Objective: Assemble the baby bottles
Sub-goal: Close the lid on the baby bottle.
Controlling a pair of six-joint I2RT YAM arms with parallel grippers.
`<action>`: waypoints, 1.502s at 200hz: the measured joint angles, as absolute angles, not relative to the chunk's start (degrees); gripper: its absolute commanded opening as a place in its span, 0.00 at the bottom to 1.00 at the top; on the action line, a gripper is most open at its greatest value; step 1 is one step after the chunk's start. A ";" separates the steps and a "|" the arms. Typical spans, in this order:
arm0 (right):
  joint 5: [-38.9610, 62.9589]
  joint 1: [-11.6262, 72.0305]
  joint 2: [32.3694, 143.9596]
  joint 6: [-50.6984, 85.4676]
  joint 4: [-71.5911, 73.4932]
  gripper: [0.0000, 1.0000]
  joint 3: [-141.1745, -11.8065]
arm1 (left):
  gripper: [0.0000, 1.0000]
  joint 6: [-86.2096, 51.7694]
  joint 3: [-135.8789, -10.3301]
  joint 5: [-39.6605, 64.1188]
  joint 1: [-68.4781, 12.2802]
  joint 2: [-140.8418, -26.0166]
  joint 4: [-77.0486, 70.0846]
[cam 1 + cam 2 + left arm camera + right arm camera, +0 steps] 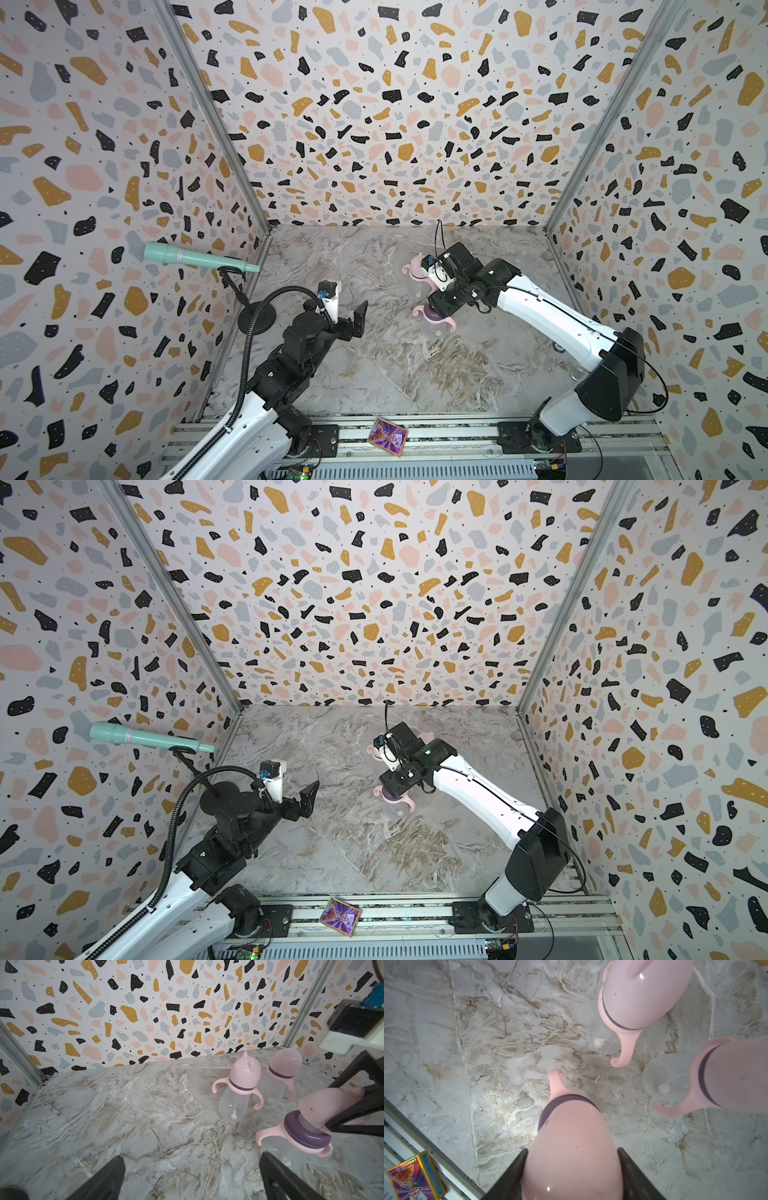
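Note:
Three baby bottles stand on the marble table at the back right. Two of them carry their pink eared caps. The nearest bottle has its pink handled collar and purple ring. My right gripper is shut on this bottle's pink cap from above. The cap sits tilted over the ring, and a strip of grey teat shows between them. In both top views the right wrist hides the cap. My left gripper hangs open and empty to the left of the bottles.
A teal microphone on a black round-based stand stands on the table by the left wall. A colourful card box lies on the front rail. Patterned walls close the table on three sides.

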State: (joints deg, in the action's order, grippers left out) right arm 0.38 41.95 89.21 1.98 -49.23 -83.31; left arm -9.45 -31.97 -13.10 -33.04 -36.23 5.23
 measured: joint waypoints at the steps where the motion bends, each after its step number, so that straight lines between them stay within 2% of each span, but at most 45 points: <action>1: 0.38 41.93 89.21 1.96 -49.21 0.36 -83.26 | 1.00 -9.45 -31.97 -13.08 -33.04 -36.21 5.23; 55: 1.19 41.54 89.21 1.98 -46.70 0.37 -80.71 | 1.00 -9.43 -31.97 -12.84 -33.04 -35.33 5.30; 153: 2.11 41.47 89.56 1.78 -45.15 0.57 -80.07 | 1.00 -9.39 -31.97 -12.43 -33.04 -35.64 5.37; 211: 2.17 41.45 89.56 1.80 -44.56 0.58 -79.88 | 1.00 -9.23 -31.97 -11.79 -33.04 -36.12 5.39; 238: 2.13 41.47 89.56 1.80 -44.60 0.64 -79.88 | 1.00 -9.19 -31.97 -11.40 -33.04 -36.16 5.34; 300: 1.61 41.45 89.60 1.80 -45.52 0.68 -79.92 | 1.00 -8.99 -31.97 -10.83 -33.04 -36.36 5.28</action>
